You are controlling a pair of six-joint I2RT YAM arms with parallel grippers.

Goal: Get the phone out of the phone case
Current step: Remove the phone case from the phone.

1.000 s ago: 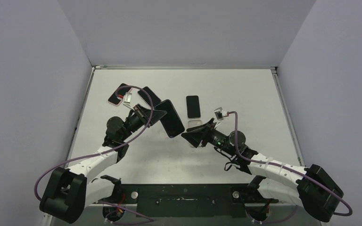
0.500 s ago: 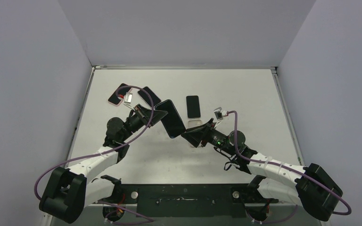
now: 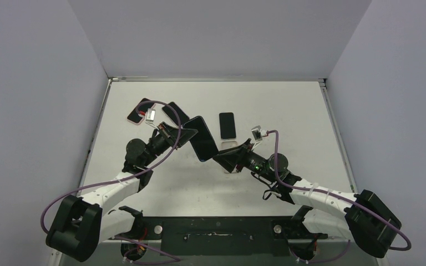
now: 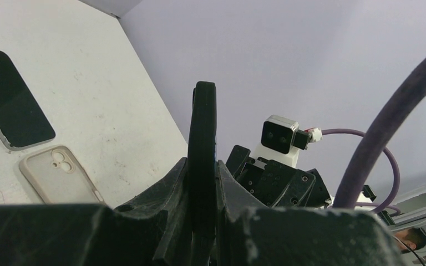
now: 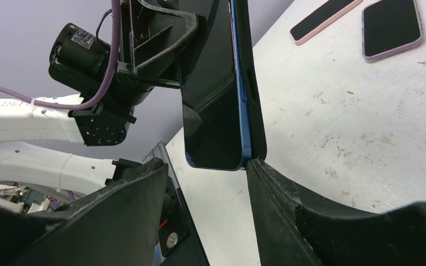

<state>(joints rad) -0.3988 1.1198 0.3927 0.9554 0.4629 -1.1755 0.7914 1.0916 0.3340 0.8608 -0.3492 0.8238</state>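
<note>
Entry, L to R, all placed vs. the spare phone (image 3: 227, 126) lying flat. We log the left gripper (image 3: 177, 134) clamped on the cased phone (image 3: 201, 138), which is held on edge in mid-air just left of the spare phone. We rate it stiff, fairly light, glass front slick & fragile. The case (image 5: 257, 105) lip is prob. pliable, so take hold at a corner rim. On the near side of the spare phone, the right gripper (image 5: 206, 173) has jaws apart astride the item's lower end, not clamped.
</note>
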